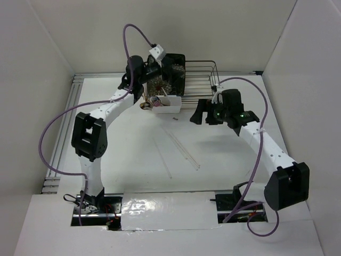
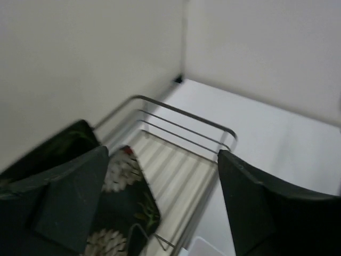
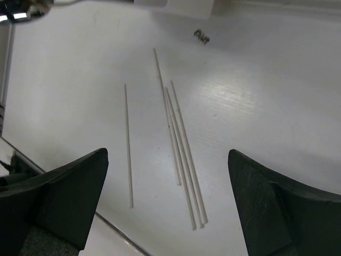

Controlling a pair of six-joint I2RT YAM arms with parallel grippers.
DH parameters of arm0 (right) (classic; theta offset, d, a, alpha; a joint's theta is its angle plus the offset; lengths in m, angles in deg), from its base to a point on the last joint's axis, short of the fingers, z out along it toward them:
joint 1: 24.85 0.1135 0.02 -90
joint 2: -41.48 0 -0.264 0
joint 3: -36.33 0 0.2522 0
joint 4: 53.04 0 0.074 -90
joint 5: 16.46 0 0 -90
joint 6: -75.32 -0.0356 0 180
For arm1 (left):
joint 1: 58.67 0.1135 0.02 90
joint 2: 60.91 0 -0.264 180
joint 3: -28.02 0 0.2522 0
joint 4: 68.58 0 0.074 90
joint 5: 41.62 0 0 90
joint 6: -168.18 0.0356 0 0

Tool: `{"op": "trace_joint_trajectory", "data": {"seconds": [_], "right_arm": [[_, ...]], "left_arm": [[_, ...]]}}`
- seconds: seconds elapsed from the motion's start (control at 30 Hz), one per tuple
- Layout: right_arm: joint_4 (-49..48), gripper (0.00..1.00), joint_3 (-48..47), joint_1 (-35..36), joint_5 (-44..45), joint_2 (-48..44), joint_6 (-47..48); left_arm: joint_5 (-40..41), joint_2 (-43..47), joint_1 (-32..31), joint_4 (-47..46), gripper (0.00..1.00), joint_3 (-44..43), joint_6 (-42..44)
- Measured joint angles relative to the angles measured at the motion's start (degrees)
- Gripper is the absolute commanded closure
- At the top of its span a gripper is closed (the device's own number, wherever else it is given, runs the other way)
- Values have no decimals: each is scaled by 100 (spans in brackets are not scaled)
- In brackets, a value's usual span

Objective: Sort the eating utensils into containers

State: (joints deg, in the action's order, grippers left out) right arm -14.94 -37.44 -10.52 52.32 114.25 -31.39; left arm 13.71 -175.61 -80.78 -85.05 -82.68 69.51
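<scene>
On the white worktop [image 1: 133, 160] the dark wire rack [image 1: 213, 66] stands at the far side, and the black floral plate [image 2: 125, 202] leans inside it. Just in front of the rack is the small white tub [image 1: 169, 104], which already holds some cutlery; which pieces, I cannot tell from here.

Your left fingers [image 2: 69, 202] hang above the rack, close to the tub. They are apart and there is nothing between them. Your right fingers [image 3: 58, 197] are wide apart too, also empty, and hover over the middle of the worktop.

What is left to sort, in my judgement, are the pale chopsticks [image 3: 179, 154]. They lie flat on the worktop under the right arm, well apart from the tub. Four of them lie nearly touching, and a single stick [image 3: 128, 144] lies beside them.

Use the right arm for this step. Turn the wrist so that the fingers close across the sticks, not along them. Come down near the middle of their length, because I think a thin stick held near its end will tip. Press low, since they sit flat on the surface. Probably the group of four is better to take first.

Keep away from the small dark coil [image 3: 201, 36] near the tub.
</scene>
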Motion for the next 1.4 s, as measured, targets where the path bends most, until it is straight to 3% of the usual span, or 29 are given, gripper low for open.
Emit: {"op": "trace_joint_trajectory", "data": {"seconds": [0.23, 0.37, 0.67, 0.73, 0.8, 1.07, 1.4], "right_arm": [[-201, 3, 249, 1088, 350, -26, 118], [-361, 5, 258, 1895, 911, -13, 105], [-348, 27, 232, 3552, 2157, 953, -363], [-352, 37, 232, 3842, 2347, 1165, -461], [-341, 43, 221, 4144, 2505, 1425, -573], [-243, 52, 219, 4813, 2997, 2111, -837], [-258, 62, 219, 5053, 3270, 2653, -992]], "left_arm": [[1882, 680, 85, 1397, 0, -1145, 66], [2448, 1493, 459, 2494, 0, -1399, -275], [2892, 4409, 1156, 4380, 0, 852, -1161], [2916, 4822, 1279, 4760, 0, 1401, -1314], [2957, 5095, 1445, 5193, 0, 1882, -1469], [2894, 5842, 1738, 6509, 0, 3215, -1873], [2721, 6269, 1792, 6763, 0, 3471, -1910]]}}
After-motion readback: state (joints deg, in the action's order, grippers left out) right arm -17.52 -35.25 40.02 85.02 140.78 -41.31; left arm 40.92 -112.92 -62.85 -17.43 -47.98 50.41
